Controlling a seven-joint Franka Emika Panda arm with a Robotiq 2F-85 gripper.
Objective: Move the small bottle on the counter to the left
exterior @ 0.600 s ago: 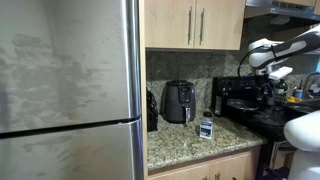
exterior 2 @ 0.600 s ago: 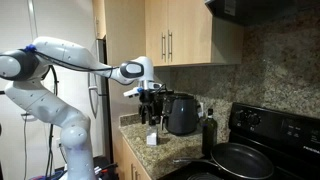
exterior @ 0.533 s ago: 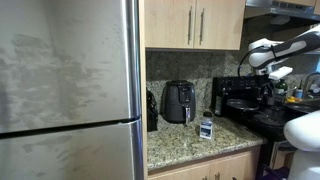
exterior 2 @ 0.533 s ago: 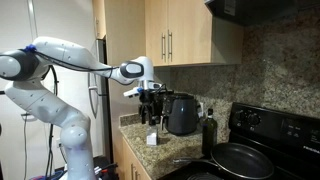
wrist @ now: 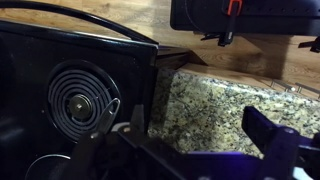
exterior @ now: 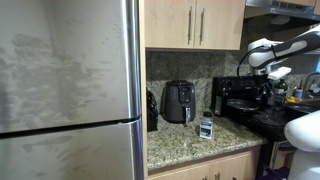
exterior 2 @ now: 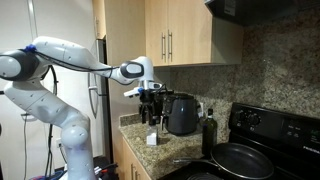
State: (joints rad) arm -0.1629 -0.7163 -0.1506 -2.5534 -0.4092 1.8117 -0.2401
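One small bottle (exterior: 206, 129) stands on the granite surface (exterior: 185, 148), at 5 o'clock from the black air fryer (exterior: 179, 101). In an exterior view the claw (exterior 2: 150, 114) hangs at its 12 o'clock, spread wide and empty.

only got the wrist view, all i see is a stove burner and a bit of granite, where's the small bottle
observer: Out of your frame. The small bottle stands upright on the counter, just in front of the black air fryer.
operator: is the claw touching it or anywhere near its height
observer: No contact. In an exterior view the claw hangs in the air, higher than the top of the small bottle.
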